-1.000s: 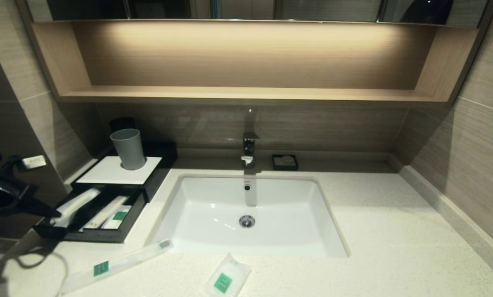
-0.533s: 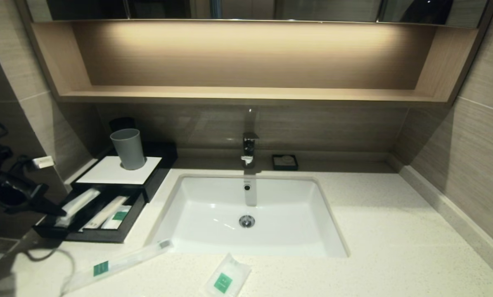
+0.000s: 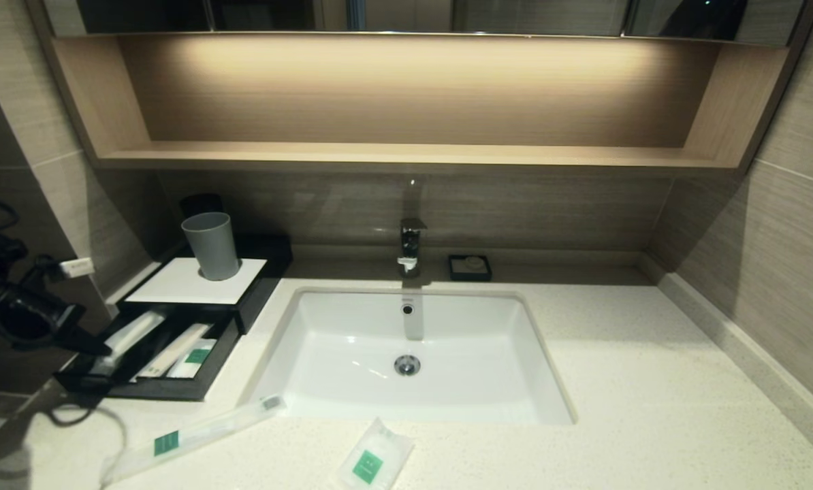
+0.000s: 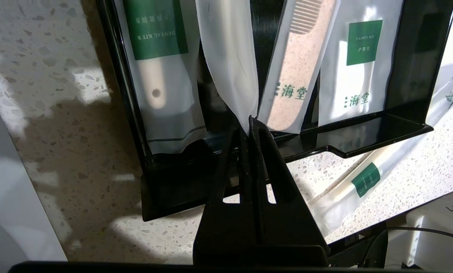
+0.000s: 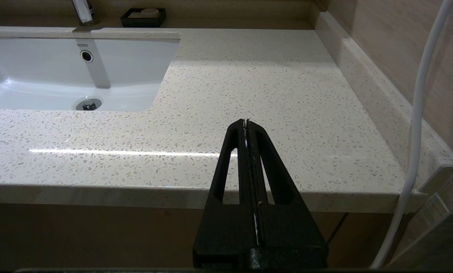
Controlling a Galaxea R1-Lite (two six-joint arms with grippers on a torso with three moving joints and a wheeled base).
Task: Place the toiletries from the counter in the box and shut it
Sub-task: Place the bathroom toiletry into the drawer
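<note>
The black box (image 3: pixel 260 286) with a white top panel stands at the counter's (image 3: pixel 617 381) left, with its drawer (image 3: pixel 154 389) pulled out. My left gripper (image 3: pixel 101 350) is at the drawer's front left corner. It is shut on the end of a toothbrush packet (image 4: pixel 226 57) that lies into the drawer (image 4: pixel 408 125). My left gripper (image 4: pixel 249 122) shows the pinch in the left wrist view. A second toothbrush packet (image 3: pixel 188 435) lies on the counter in front of the drawer, also in the left wrist view (image 4: pixel 367 178). The white sachet (image 3: pixel 374 460) lies near the front edge. My right gripper (image 5: pixel 246 122) is shut and empty, off the counter's front right edge.
The drawer also holds a dental kit packet (image 4: pixel 162 76), a comb packet (image 4: pixel 298 76) and a vanity kit sachet (image 4: pixel 357 68). A grey cup (image 3: pixel 212 245) stands on the box top. The white sink (image 3: pixel 352 340), tap (image 3: pixel 411 245) and black soap dish (image 3: pixel 470 267) lie behind.
My left arm has shifted slightly to the right, towards the drawer, still holding the packet's end. The other packet and the sachet have not moved.
</note>
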